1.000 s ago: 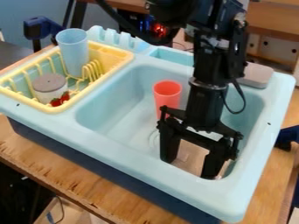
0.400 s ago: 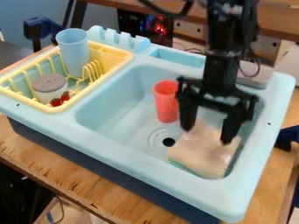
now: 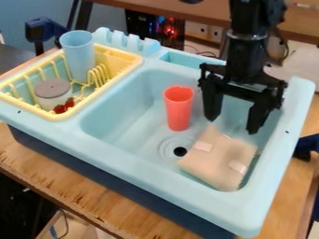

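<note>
The black gripper (image 3: 233,124) hangs over the back right part of the light blue sink (image 3: 134,144), open, its two fingers well apart with nothing between them. Just in front of and below it, a beige block-like object (image 3: 218,158) with two pale patches lies in the basin's front right corner. A red cup (image 3: 179,108) stands upright in the basin, left of the gripper.
A yellow dish rack (image 3: 128,57) at the left holds a light blue cup (image 3: 78,56), a grey-lidded container (image 3: 53,93) and red strawberries (image 3: 64,106). A drain (image 3: 180,151) lies left of the beige object.
The gripper has moved up and back to the right, from low over the beige object to behind it. The beige object, mostly hidden before, is now in plain sight.
</note>
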`<state>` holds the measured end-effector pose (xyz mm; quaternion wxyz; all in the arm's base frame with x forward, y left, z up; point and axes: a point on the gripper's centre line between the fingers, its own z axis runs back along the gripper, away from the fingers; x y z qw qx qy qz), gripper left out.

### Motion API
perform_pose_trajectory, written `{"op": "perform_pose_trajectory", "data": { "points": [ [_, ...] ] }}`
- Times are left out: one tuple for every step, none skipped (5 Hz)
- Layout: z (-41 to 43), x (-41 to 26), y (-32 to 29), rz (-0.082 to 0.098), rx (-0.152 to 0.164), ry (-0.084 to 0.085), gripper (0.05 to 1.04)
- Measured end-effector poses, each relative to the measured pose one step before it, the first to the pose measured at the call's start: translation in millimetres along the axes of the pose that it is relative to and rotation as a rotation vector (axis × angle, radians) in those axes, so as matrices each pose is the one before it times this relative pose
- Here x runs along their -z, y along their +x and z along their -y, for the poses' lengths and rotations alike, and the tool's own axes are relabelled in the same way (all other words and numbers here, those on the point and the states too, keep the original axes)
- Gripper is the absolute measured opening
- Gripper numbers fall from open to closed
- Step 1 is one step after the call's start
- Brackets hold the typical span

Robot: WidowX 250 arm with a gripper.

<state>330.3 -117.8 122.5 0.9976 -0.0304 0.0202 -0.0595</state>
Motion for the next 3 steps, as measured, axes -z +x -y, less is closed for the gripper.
{"op": "perform_pose_trajectory", "data": {
  "points": [
    [-0.64,-3.03,-4.49,-0.0030,0.0003,0.0005,1.001],
    [-3.83,-19.49,-13.48,0.0303,0.0083,0.0139,1.000],
    [-9.95,-19.66,-14.47,0.0226,0.0018,0.0911,1.000]
  ]
}}
